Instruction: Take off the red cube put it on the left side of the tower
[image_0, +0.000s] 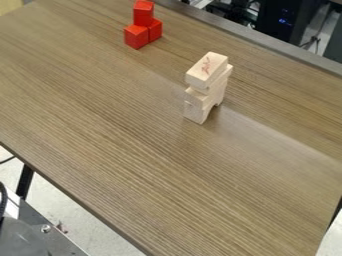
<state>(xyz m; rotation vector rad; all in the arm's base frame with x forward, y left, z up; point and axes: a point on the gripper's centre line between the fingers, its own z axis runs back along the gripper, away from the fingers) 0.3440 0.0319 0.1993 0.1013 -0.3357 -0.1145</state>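
We see a red cube (143, 13) atop two red cubes (137, 37), near an upright tower of stacked pale wooden blocks (206, 72).

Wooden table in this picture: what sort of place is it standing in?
Probably a lab or workshop: black computer-like equipment with blue lights and loose cables stand behind the wood-grain table, and a metal plate with a bolt sits at the lower left.

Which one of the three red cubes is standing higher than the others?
It is the red cube at the top of the small stack; the other two red cubes sit directly on the table.
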